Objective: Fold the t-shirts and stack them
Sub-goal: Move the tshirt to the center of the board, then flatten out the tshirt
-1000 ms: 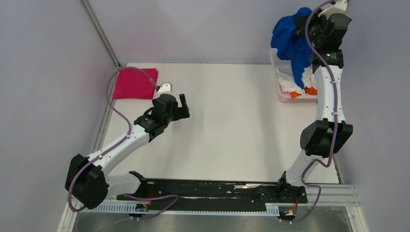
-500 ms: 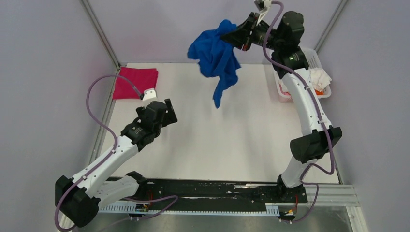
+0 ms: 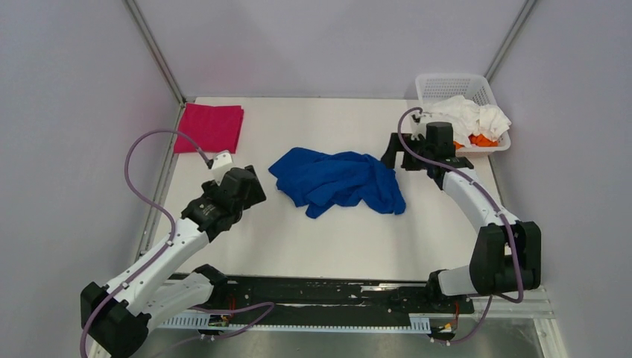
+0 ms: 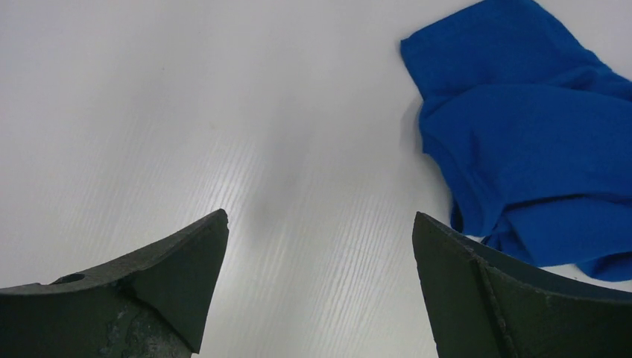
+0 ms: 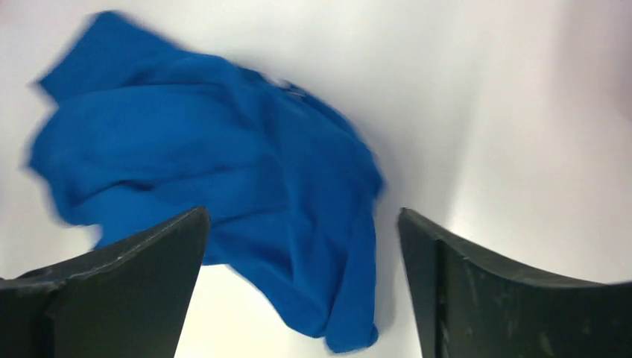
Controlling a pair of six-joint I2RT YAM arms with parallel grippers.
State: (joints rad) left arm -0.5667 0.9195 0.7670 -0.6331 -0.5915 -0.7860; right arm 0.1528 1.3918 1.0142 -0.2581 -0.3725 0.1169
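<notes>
**Crumpled, awaiting a fold**

The blue t-shirt [image 3: 339,181] lay bunched mid-table [image 3: 335,246], apparently placed for flattening. The folded magenta t-shirt [image 3: 210,127] sat far-left, seemingly starting the stack. Left gripper [image 4: 320,224] and right gripper [image 5: 302,216] flanked it, both spread, empty.

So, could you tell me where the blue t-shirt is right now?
In the top view the blue t-shirt lies crumpled at mid-table, between the left gripper and the right gripper, both open.

Bright even light; right wrist view blurry.
</notes>
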